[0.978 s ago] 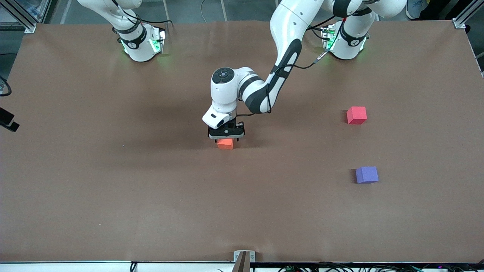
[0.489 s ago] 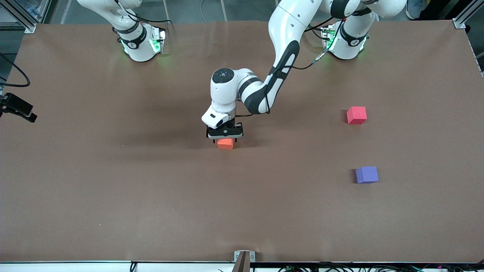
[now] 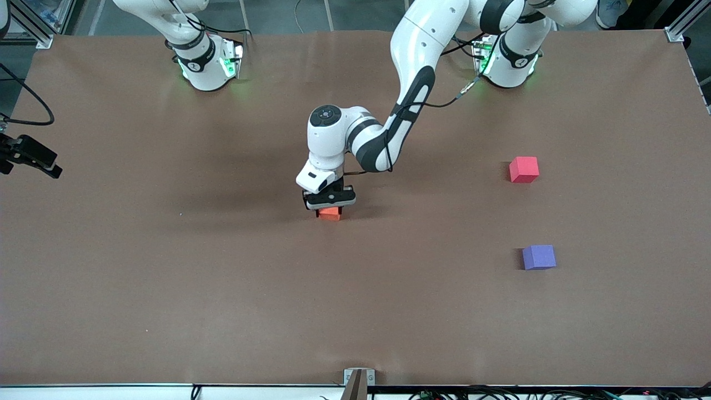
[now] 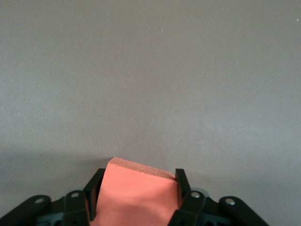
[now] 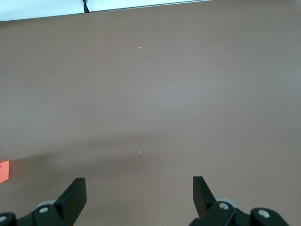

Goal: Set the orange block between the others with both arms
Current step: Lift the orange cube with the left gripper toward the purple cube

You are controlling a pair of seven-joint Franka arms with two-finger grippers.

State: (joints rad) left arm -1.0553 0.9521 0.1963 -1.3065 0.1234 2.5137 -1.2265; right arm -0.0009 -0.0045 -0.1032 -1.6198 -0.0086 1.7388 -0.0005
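Matt, foam-like orange block (image 3: 331, 214), edges slightly fuzzy. Same soft, dull finish on red-pink cube (image 3: 524, 169) and purple-blue cube (image 3: 538, 257). Brown table cover (image 3: 166, 289) paper-like, smooth, faintly creased, low sheen. Glossy white plastic shells on left arm (image 3: 411, 61); black matt plastic fingers (image 4: 182, 181) with metal screws.

my left gripper (image 3: 330, 206): black
block I hold (image 4: 134, 195): orange
other blocks: red-pink (image 3: 524, 169), purple-blue (image 3: 538, 257)
table (image 3: 166, 289): plain brown
my arms (image 3: 411, 66): white, black bands
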